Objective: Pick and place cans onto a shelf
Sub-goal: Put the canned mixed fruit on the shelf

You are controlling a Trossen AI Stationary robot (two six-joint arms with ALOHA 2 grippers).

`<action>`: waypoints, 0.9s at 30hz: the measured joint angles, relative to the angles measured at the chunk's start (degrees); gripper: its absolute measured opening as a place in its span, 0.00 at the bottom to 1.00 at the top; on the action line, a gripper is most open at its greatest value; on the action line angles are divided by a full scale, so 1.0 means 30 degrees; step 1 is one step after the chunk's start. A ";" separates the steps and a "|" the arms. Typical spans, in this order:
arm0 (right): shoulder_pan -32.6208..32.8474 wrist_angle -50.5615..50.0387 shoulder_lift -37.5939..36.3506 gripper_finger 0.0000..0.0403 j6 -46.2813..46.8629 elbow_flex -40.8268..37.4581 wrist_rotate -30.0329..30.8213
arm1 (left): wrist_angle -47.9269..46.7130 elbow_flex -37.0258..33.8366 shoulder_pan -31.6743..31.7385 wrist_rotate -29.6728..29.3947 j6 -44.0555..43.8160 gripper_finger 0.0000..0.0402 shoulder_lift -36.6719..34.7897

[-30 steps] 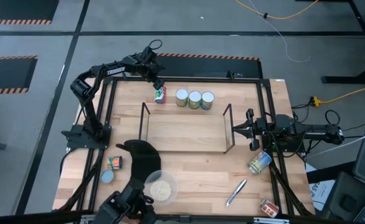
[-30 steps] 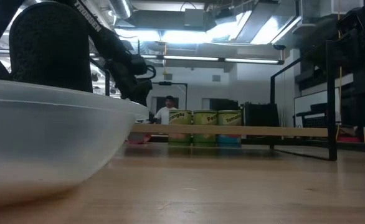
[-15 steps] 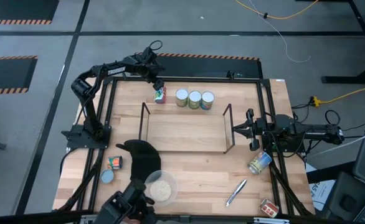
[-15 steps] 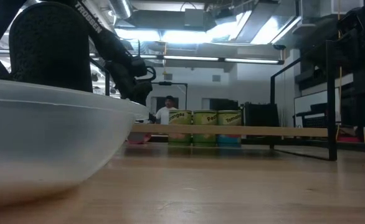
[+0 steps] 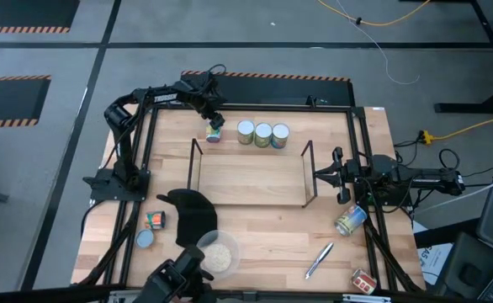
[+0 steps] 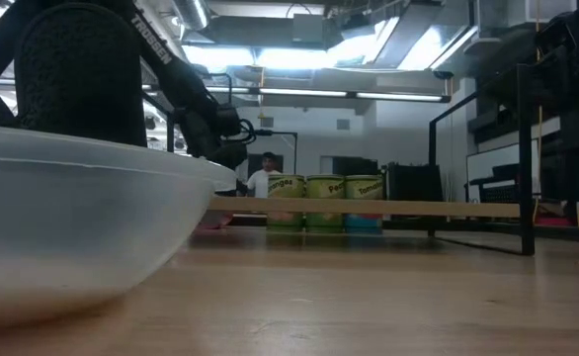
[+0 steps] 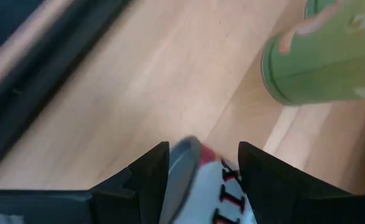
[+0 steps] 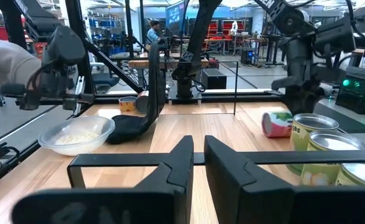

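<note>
Red-labelled can [image 5: 215, 132] on its side, silvery end (beside 3 upright)

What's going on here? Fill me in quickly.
The left claw sits open around a red-labelled can lying on its side at the table's far edge, beside three upright cans standing in a row. The shelf has no can on its top board yet. The right claw waits empty by the shelf's right end.

Wooden table [image 5: 255, 240], shelf [image 5: 248, 175], cans [image 5: 262, 134], bowl [image 5: 218, 255], pen [image 5: 319, 259] on it
</note>
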 joint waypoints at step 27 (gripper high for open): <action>-0.0006 0.0000 -0.0004 0.11 -0.0002 0.0000 0.0000 | -0.1625 0.0004 -0.0090 -0.0581 -0.0393 0.03 0.0094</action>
